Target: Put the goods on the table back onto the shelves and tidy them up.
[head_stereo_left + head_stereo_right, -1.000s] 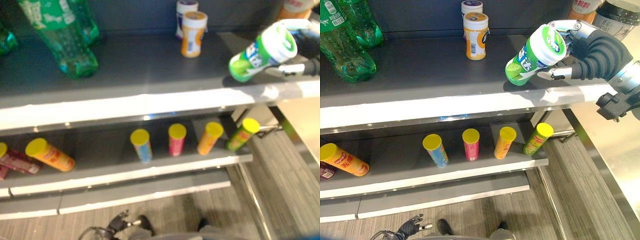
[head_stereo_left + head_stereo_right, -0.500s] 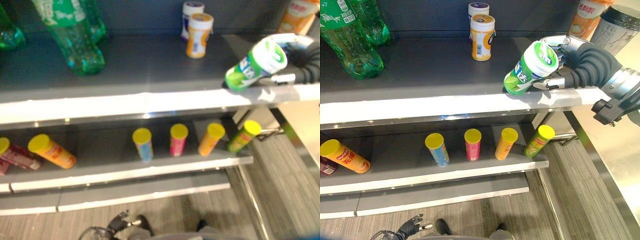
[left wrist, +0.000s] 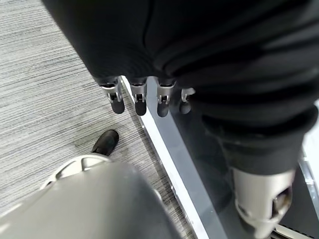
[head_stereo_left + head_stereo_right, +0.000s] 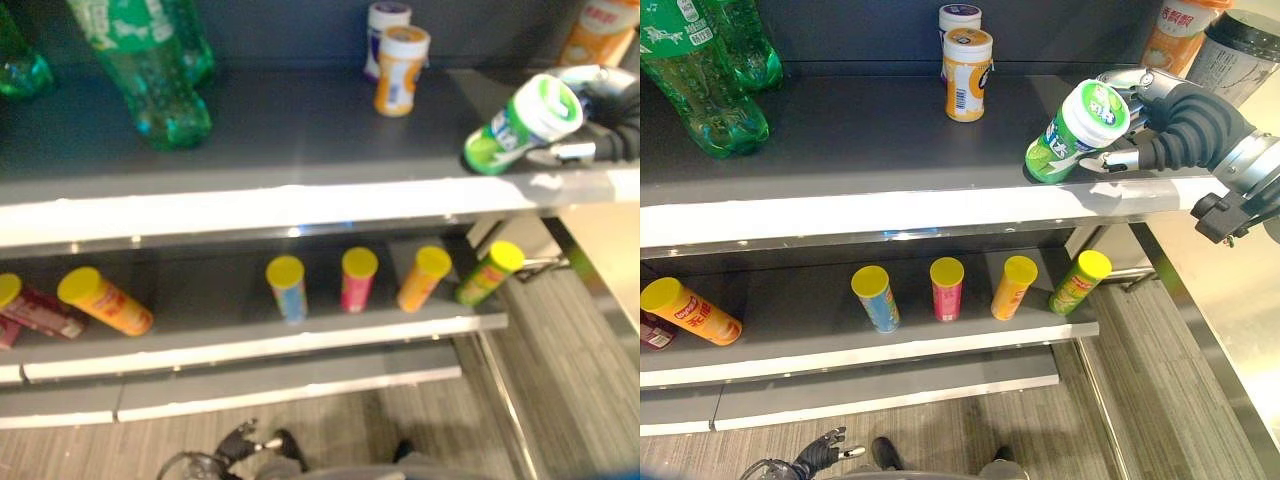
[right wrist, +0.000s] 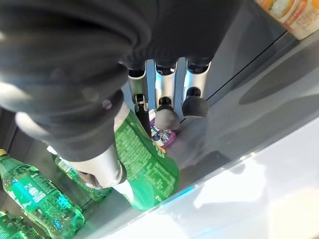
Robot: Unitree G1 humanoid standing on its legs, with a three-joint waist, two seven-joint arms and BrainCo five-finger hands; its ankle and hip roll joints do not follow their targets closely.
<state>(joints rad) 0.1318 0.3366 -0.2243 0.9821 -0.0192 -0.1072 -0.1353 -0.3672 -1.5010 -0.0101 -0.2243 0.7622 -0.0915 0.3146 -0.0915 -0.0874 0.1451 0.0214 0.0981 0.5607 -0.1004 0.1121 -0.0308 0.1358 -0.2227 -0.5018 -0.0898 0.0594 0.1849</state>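
My right hand (image 4: 1170, 125) is shut on a green canister with a white lid (image 4: 1072, 134), fingers behind it and thumb in front of it. The canister is tilted, lid towards the hand, and its base touches the upper shelf (image 4: 860, 130) close to the front right edge. In the right wrist view the green canister (image 5: 147, 169) lies between thumb and fingers above the shelf's pale front lip. My left hand (image 4: 823, 452) hangs low near the floor with its fingers (image 3: 138, 102) relaxed and holding nothing.
On the upper shelf stand an orange canister (image 4: 967, 72) with a purple-white one (image 4: 959, 18) behind, green bottles (image 4: 700, 80) at left, and an orange cup (image 4: 1175, 35) and dark container (image 4: 1240, 50) at right. Yellow-lidded tubes (image 4: 946, 288) line the lower shelf; all stand upright.
My right hand has lowered the green canister onto the upper shelf's front edge, then shifted it slightly to the right. The left hand has stayed still.
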